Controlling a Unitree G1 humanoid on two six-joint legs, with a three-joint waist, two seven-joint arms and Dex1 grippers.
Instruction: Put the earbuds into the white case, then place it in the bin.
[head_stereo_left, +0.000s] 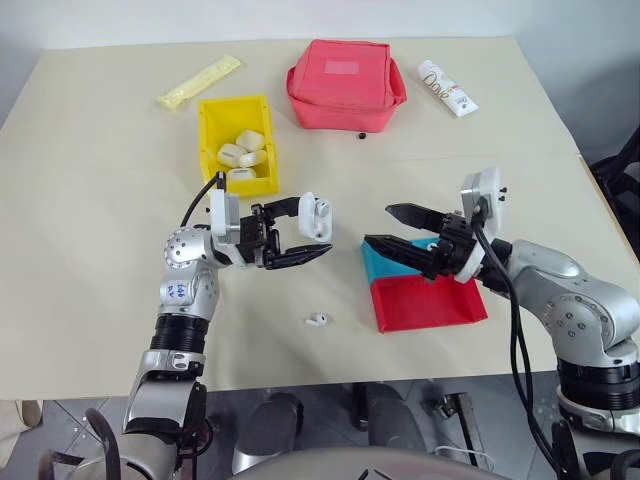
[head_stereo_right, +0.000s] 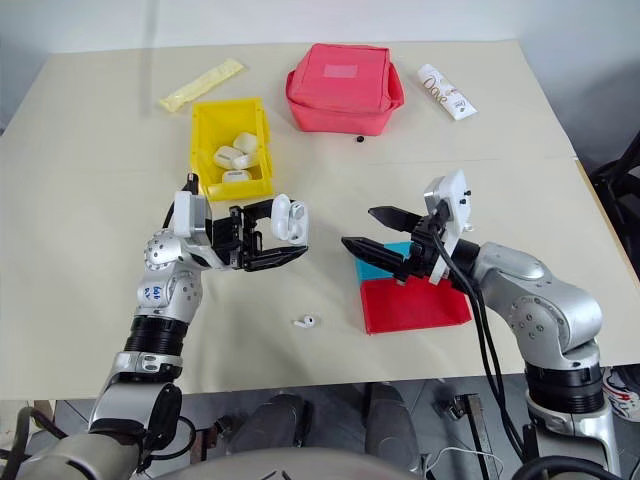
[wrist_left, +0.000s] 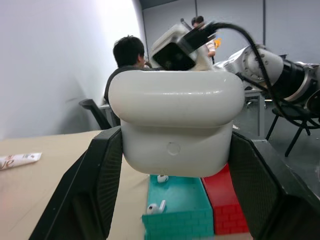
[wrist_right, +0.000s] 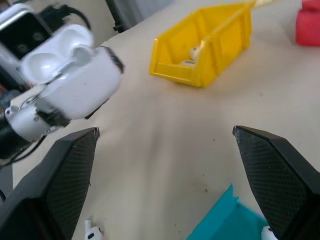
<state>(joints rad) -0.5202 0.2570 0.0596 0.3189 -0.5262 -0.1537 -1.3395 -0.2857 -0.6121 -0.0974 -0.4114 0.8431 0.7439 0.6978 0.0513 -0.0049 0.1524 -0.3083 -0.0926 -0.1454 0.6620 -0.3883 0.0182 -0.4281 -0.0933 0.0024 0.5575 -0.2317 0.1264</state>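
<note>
Table (head_stereo_left: 100, 300) was beige and carried everything below.

Red fabric pouch (head_stereo_left: 345, 83) sat at the far side, well beyond both grippers.

Yellow bin (head_stereo_left: 212, 118) stood just beyond the left gripper, with several closed white cases inside it.

Blue-and-red tray (head_stereo_left: 425, 305) lay directly under and just past the right gripper; the left wrist view showed two earbuds (wrist_left: 156, 206) in its teal compartment.

Left gripper (head_stereo_left: 300, 235) was clamped on the white case (head_stereo_left: 316, 218), held above the table with fingertips pointing toward the right gripper. Case lid stood flipped open in the right wrist view (wrist_right: 75, 70); whether anything sat in its wells could not be told.

Right gripper (head_stereo_left: 385, 228) had its jaws spread wide with nothing between them, facing the case across a clear gap, near but not touching.

White tube (head_stereo_left: 447, 88) lay well beyond the right gripper, beside the pouch. Yellow packet (head_stereo_left: 199, 82) lay beyond the bin, far from the left gripper.

One loose earbud (head_stereo_left: 317, 320) lay on the table below the left gripper, on the near side, apart from the tray.
</note>
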